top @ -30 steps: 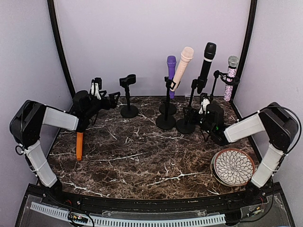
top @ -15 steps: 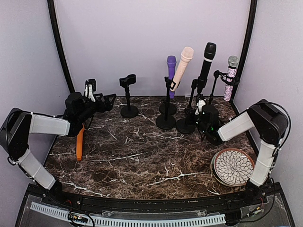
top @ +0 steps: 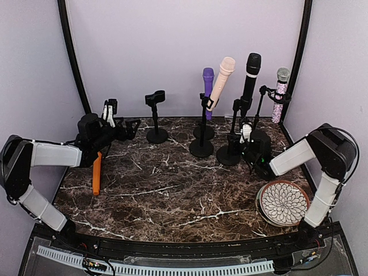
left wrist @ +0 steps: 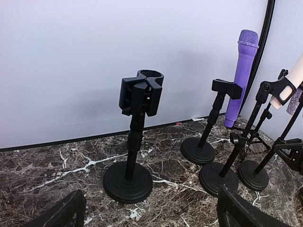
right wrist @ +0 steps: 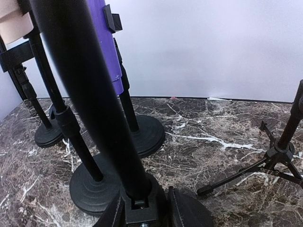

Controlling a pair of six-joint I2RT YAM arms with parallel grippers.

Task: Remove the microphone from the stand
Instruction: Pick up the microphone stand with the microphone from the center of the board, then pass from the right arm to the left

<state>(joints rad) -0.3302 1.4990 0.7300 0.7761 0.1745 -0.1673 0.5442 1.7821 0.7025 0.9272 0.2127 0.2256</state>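
- The stand (top: 228, 155) under the black mic (top: 251, 69) seems clenched low by the right fingers (right wrist: 187, 213); it should be steadied.
- The mic is best lifted by the released left fingers (left wrist: 61, 213).

Bright, even light everywhere. Small soft shadows lie under the stands (left wrist: 128, 182). The thick black pole (right wrist: 90, 94) up close looks blurry.

- Plain pale lilac back wall (top: 184, 46), evenly lit.
- Matching left wall (top: 29, 69) and right wall (top: 339, 69).
- Black corner posts (top: 72, 63) rise at both back corners.
- Dark brown marble worktop (top: 172, 190), white veins throughout.
- Black rail (top: 190, 247) along the worktop's near edge, with a white perforated strip (top: 172, 269) just in front of it.
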